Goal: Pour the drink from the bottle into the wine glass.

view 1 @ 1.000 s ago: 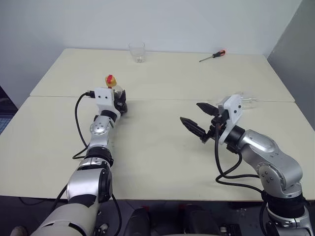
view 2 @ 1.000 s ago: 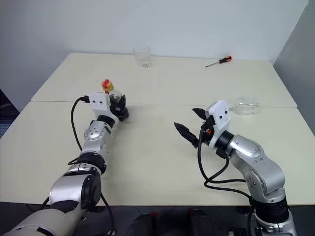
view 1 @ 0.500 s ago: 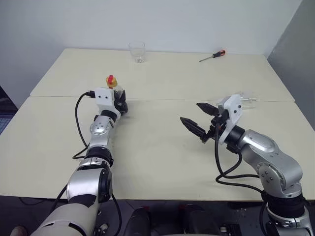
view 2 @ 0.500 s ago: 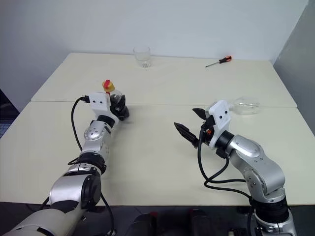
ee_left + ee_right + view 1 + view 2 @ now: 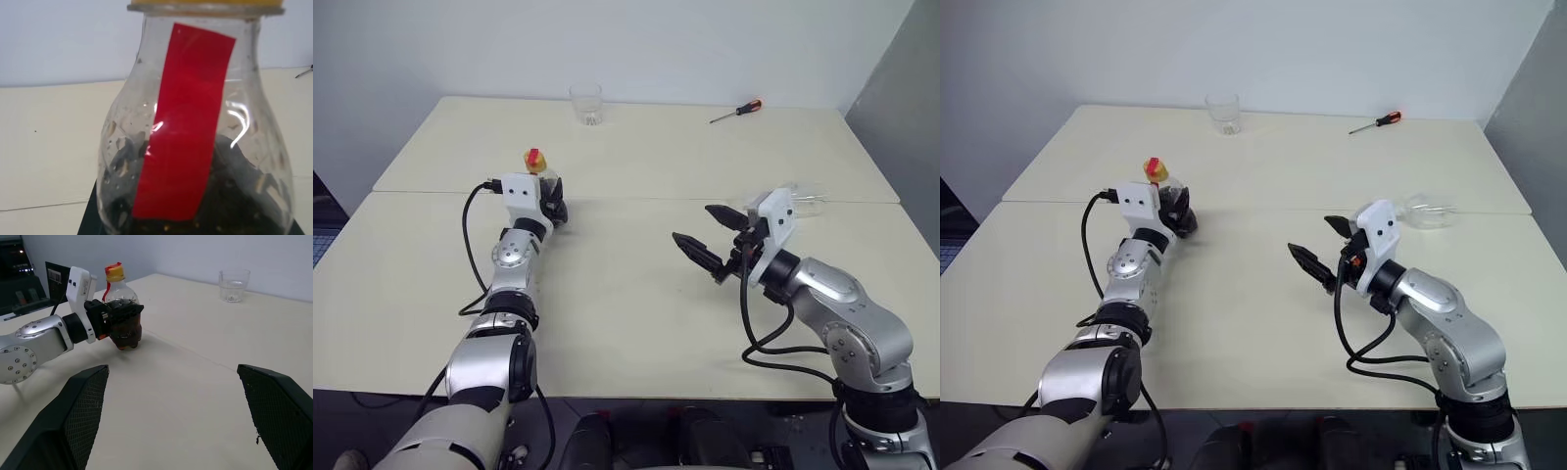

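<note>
- The small squat clear plastic bottle [image 5: 122,316], with a yellow-orange cap and a red label strip down its neck, stands upright on the left part of the pale cream table [image 5: 636,294], just on the near side of the seam between the two tabletops.
- The dark brown-red drink [image 5: 128,335] fills the bottle's lower part.
- The left gripper [image 5: 120,313] has its two black fingers pinched on the bottle's belly, one on each side.
- The right gripper [image 5: 705,235] hangs above the table's middle right, pointing left, jaws spread wide with nothing between them.
- The clear stemmed wine glass [image 5: 1428,212] lies on its side at the right, just beyond the right gripper's white wrist housing.
- A short clear tumbler [image 5: 586,104] stands at the table's far edge.
- A screwdriver with a red and black handle [image 5: 736,111] lies at the far right, well apart from the tumbler.
</note>
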{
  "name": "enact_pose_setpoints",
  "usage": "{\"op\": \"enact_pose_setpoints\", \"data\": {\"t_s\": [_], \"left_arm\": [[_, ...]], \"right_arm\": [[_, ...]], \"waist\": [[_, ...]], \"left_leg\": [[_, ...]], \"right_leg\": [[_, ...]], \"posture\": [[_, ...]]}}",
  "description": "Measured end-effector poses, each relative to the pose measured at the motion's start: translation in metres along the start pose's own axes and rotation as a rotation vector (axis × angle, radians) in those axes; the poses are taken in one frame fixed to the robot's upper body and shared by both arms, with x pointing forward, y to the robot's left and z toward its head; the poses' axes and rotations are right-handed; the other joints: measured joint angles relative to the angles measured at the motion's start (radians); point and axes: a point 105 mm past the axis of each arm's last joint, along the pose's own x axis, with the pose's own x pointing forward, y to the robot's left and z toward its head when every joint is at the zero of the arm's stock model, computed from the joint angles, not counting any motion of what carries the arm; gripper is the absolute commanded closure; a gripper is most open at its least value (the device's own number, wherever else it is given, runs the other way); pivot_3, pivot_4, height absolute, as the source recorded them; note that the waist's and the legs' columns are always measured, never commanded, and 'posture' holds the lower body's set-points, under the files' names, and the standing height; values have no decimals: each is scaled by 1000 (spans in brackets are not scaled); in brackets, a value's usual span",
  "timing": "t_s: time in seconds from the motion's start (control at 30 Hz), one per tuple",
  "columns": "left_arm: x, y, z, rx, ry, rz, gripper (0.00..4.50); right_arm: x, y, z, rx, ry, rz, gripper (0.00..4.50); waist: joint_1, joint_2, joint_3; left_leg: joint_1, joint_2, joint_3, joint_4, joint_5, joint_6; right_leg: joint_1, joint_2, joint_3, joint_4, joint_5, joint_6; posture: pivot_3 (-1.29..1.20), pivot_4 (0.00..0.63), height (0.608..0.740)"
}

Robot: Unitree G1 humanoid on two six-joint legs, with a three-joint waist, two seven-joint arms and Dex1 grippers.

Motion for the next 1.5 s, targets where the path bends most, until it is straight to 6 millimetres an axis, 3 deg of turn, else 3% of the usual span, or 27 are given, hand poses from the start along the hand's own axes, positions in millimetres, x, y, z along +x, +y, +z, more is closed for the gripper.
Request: {"op": "enact_pose_setpoints", "data": {"t_s": [0.5,0.6,0.73,1.0,1.13,1.37,1.5], "left_arm": [[2,-7,-5,-30,51,-57,3075],[4,-23,-2,-41,68,-183,3075],[-4,-67,21,14,25,-497,3075],[-54,-119,52,13,65,-955,3075],[-72,-127,51,-36,116,-1033,3075],[-74,-132,51,-76,131,-1043,3075],[-75,-145,56,-79,115,-1092,3075]], "right_arm": [[4,-3,4,-10,-7,-5,0],[13,-6,19,-37,-34,10,0],[24,-8,37,-76,-57,49,0],[56,-9,47,-101,-45,117,0],[62,-8,47,-93,-36,139,0],[64,-8,52,8,-36,164,0],[65,17,57,120,-35,296,0]], "waist": [[-1,0,0],[-1,0,0],[-2,0,0],[-12,1,1],[-11,2,1],[-3,2,2],[-3,2,2]], "left_leg": [[0,0,1,1,0,0],[0,0,1,1,0,0],[0,1,1,1,0,0],[1,2,0,1,0,0],[1,2,0,2,0,0],[0,3,0,2,0,0],[0,3,0,2,0,0]], "right_leg": [[0,1,0,2,0,0],[-1,2,0,4,0,0],[-1,2,1,4,0,0],[-2,1,4,6,0,-1],[-2,1,4,7,-1,-1],[-2,1,4,6,-1,-1],[-2,0,3,6,-1,-1]], "posture": [[0,150,740],[0,150,740],[0,150,740],[0,150,740],[0,150,740],[0,150,740],[0,150,740]]}}
